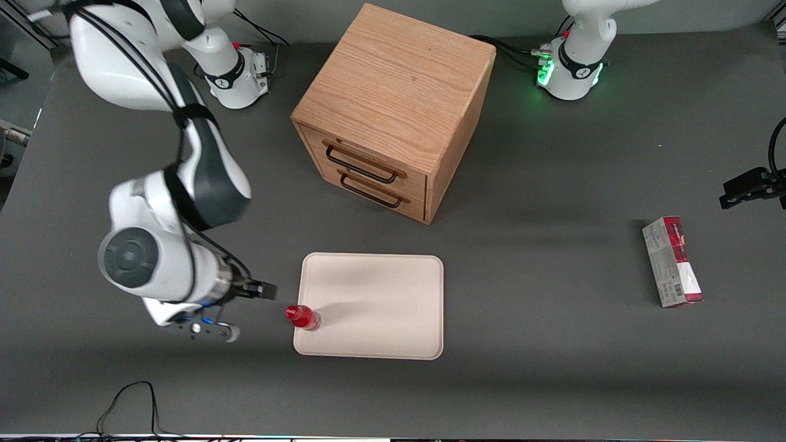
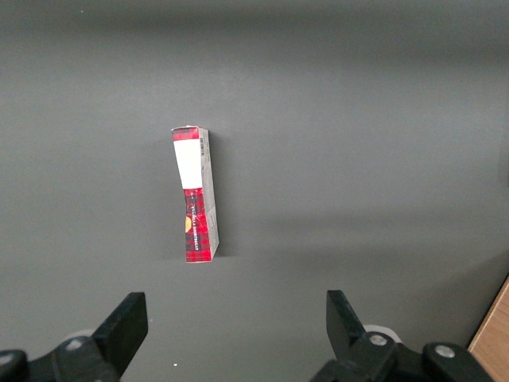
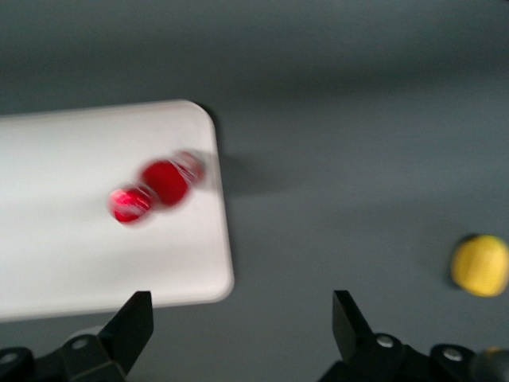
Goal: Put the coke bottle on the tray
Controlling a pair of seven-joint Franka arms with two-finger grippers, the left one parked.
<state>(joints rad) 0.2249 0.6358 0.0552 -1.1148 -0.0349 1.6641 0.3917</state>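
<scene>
Coke bottle [image 1: 303, 317]: small, shiny red — standing on the tray's edge.
Tray [image 1: 381, 294]: flat, smooth, cream, rounded corners.
Gripper [image 1: 270, 290]: fingers spread, holding nothing — just beside the bottle.

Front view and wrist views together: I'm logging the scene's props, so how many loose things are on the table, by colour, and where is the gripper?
Red: 1, the small red coke bottle, standing on the tray's edge.
Cream-white: 1, the flat rectangular tray.
Wood-brown: 1, the two-drawer cabinet.
Red-and-white: 1, the carton.
Yellow: 1, the round lump.
Total: 5.
The gripper, open and empty, hovers beside the tray.
</scene>
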